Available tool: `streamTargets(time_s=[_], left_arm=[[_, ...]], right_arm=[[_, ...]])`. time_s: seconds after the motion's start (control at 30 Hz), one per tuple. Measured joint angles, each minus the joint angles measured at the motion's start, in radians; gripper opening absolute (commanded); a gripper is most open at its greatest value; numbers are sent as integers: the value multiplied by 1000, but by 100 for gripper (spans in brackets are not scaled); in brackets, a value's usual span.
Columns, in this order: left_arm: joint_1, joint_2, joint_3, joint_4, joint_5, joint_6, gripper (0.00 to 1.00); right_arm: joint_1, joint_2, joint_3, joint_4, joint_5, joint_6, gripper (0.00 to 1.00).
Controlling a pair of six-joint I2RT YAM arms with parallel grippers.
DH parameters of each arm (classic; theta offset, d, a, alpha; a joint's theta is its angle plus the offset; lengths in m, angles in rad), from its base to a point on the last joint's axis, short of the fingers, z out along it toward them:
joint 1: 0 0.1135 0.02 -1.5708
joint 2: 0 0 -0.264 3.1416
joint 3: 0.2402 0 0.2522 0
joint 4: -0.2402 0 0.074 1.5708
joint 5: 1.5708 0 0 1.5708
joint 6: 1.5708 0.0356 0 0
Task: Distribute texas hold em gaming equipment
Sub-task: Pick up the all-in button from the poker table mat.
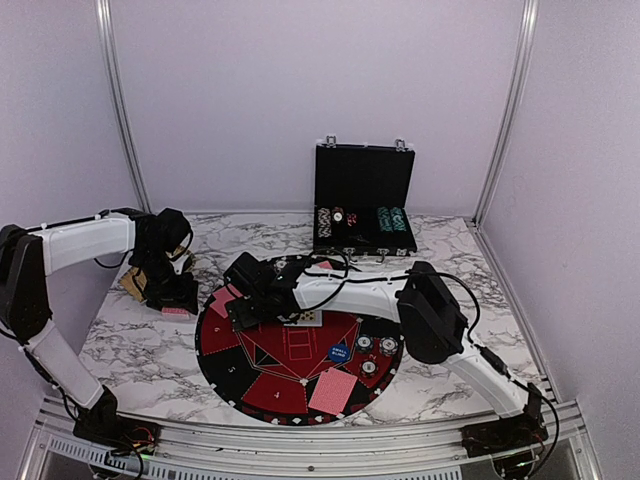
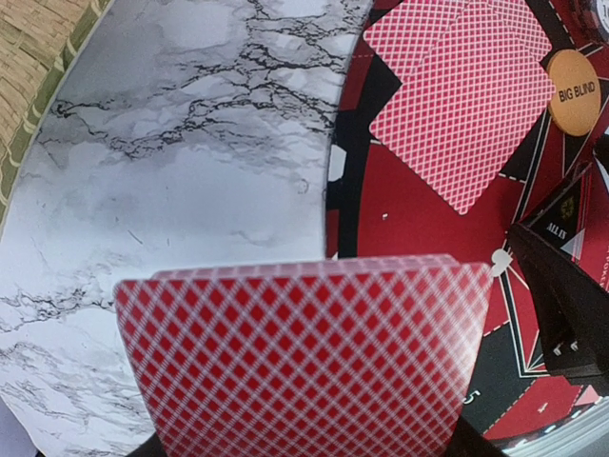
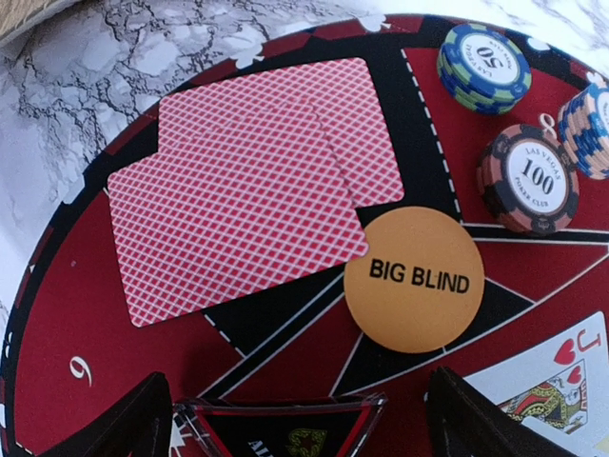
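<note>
My left gripper (image 1: 172, 300) is shut on a deck of red-backed playing cards (image 2: 304, 362), held over the marble just left of the round mat (image 1: 300, 372). My right gripper (image 3: 297, 400) hangs open over the mat's left part. A black triangular marker (image 3: 285, 438) lies between its fingers. Just ahead lie the orange BIG BLIND disc (image 3: 414, 278) and two overlapping face-down cards (image 3: 247, 181). Beyond them stand a teal chip stack (image 3: 483, 67) and a dark red chip stack (image 3: 528, 179). A blue disc (image 1: 338, 352) and more face-down cards (image 1: 333, 390) lie near the mat's front.
The black hinged case (image 1: 365, 185) stands open at the back with chips in its tray. A face-up jack (image 3: 561, 381) lies on the mat by my right finger. Three chip stacks (image 1: 375, 352) sit on the mat's right. A woven tan piece (image 2: 29, 76) lies at the table's left.
</note>
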Motion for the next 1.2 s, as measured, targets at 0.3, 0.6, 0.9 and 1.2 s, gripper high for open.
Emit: streamTargets(time_s=[0.3,0.6,0.9,1.2], left_arm=[[2,0,-5,2,0,3,40],[2,0,-5,2,0,4,40],[2,0,-6,2,3,5,40],[2,0,-6,2,11,7,40]], right_arm=[[12,7,13,-15,18,-5,84],[28,16,28,-25,24,-18,79],[29,32,53,-38,25,-41,72],[31,40,67,-42,24,-67,66]])
